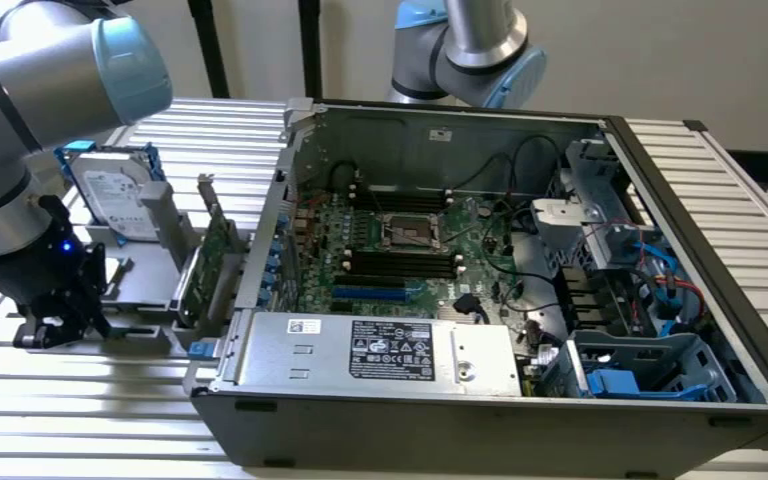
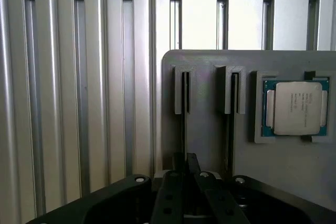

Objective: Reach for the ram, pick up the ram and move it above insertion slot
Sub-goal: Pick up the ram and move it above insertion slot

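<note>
Pincer [image 2: 186, 162] is pinched narrow on the ram [image 2: 184, 114], edge-up in the grey holder [image 2: 210, 129].

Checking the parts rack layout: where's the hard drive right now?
On the exterior view's left, the hard drive stands upright on the gray rack, outside the computer case, with the green card between it and the case.

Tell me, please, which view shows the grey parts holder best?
The exterior view: most of the holder shows, with hard drive and card. The wrist view gives one corner, with two slots and a processor.
</note>
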Robot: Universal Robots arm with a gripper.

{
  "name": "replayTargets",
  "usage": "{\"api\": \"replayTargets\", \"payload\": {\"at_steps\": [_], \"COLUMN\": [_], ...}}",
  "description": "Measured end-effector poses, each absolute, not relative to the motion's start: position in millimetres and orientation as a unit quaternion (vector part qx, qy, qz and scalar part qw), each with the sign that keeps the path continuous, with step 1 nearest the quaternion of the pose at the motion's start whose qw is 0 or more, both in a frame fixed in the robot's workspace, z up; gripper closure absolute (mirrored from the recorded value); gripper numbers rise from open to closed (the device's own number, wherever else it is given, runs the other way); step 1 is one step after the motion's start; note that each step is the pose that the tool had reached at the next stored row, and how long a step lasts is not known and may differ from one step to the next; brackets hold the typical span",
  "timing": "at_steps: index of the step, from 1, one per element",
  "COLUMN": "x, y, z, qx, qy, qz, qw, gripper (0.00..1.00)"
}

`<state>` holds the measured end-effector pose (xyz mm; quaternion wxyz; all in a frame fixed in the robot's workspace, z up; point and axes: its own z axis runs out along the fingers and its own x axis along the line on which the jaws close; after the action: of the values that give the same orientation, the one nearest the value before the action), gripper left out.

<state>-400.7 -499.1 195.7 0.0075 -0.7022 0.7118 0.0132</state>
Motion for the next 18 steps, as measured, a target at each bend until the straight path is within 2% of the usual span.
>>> {"api": "replayTargets", "payload": {"at_steps": [8,18], "x": [-400,-399], "y": [-499,-499], "z": [207,250], "qx": [-0.702,-0.702], "qy": [0.712,0.712], "qz": [0.013,0.014], "qw": [0.008,0.008], "gripper": [0.86,0.86]}}
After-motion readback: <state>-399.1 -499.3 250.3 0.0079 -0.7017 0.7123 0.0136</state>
